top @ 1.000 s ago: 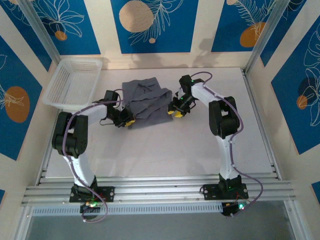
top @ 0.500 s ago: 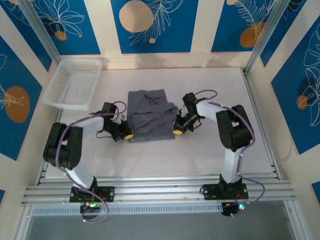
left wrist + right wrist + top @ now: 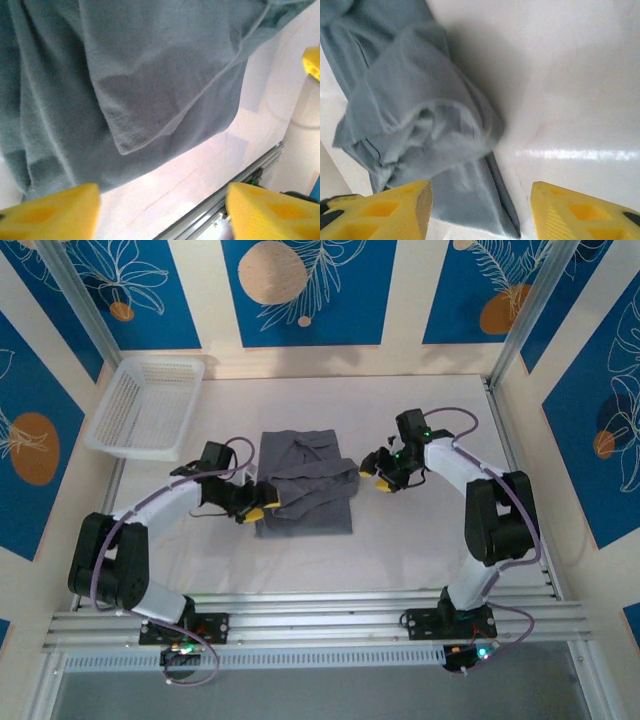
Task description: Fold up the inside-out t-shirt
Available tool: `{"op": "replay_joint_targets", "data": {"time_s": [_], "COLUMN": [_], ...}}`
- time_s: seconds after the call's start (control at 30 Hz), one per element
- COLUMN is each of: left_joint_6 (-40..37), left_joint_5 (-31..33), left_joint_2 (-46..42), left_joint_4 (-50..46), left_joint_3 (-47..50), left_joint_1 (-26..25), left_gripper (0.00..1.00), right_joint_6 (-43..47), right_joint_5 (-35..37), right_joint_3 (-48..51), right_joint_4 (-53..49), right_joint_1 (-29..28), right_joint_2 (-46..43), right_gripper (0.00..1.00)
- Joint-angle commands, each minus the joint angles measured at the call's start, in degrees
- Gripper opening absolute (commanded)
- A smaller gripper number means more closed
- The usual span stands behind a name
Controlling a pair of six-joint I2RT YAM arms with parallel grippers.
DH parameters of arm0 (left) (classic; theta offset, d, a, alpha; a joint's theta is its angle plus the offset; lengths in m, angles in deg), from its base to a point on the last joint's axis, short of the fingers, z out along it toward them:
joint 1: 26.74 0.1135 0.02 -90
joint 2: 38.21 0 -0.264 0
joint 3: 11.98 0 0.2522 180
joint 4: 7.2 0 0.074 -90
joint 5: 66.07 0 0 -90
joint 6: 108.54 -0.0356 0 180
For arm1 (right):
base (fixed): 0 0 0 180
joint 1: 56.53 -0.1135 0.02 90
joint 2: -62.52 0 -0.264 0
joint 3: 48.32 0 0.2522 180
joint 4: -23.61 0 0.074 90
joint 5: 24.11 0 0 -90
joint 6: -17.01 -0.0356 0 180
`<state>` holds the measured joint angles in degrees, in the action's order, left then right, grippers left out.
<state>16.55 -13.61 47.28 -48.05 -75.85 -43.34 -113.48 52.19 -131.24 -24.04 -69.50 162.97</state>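
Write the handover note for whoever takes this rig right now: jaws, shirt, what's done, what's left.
The left gripper: jaws open, holding nothing, at the near left corner of the t-shirt.
The right gripper: jaws open, holding nothing, just off the shirt's right edge.
The t-shirt lies mid-table, folded into a rough rectangle; the white basket stands at the far left.
Done: the shirt is down to a compact stack.
Left: the top layers look bunched, so they probably need smoothing or another fold.
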Motion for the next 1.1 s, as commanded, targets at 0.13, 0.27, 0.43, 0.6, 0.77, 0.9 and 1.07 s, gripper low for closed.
{"op": "replay_joint_targets", "data": {"time_s": [0.13, 0.27, 0.43, 0.6, 0.77, 0.9, 1.07], "left_joint_6": [-0.87, 1.50, 1.44, 1.60, 4.77, 7.06, 10.15], "left_joint_5": [-2.13, -3.19, -2.41, -2.27, 1.74, 1.93, 2.05], "left_joint_2": [8.17, 11.56, 12.54, 12.40, 10.02, 16.72, 26.11], "left_joint_4": [4.47, 9.31, 9.48, 8.95, 7.13, 8.44, 11.26], "left_joint_3": [-4.11, -4.23, -6.48, -7.27, -11.81, -19.85, -27.01], "left_joint_1": [-1.98, -2.52, -3.39, -3.30, -1.09, 1.29, 2.76], "left_gripper": [0.77, 0.59, 0.42, 0.13, 0.01, 0.02, 0.08], "right_joint_6": [0.41, -0.70, -1.43, -3.02, -8.37, -12.52, -12.60], "right_joint_5": [-2.95, -6.50, -6.35, -7.17, -8.49, -7.08, -7.79], "right_joint_3": [-10.35, -14.39, -14.59, -13.30, -14.07, -19.51, -31.81], "right_joint_4": [1.89, 0.57, 0.69, -0.21, 1.36, 1.63, -1.17], "right_joint_1": [-1.07, -2.27, -4.47, -5.43, -5.45, -4.98, -4.11], "right_joint_2": [12.67, 17.09, 15.44, 14.17, 11.10, 14.65, 25.77], "right_gripper": [0.50, 0.24, 0.06, 0.00, 0.00, 0.00, 0.00]}}
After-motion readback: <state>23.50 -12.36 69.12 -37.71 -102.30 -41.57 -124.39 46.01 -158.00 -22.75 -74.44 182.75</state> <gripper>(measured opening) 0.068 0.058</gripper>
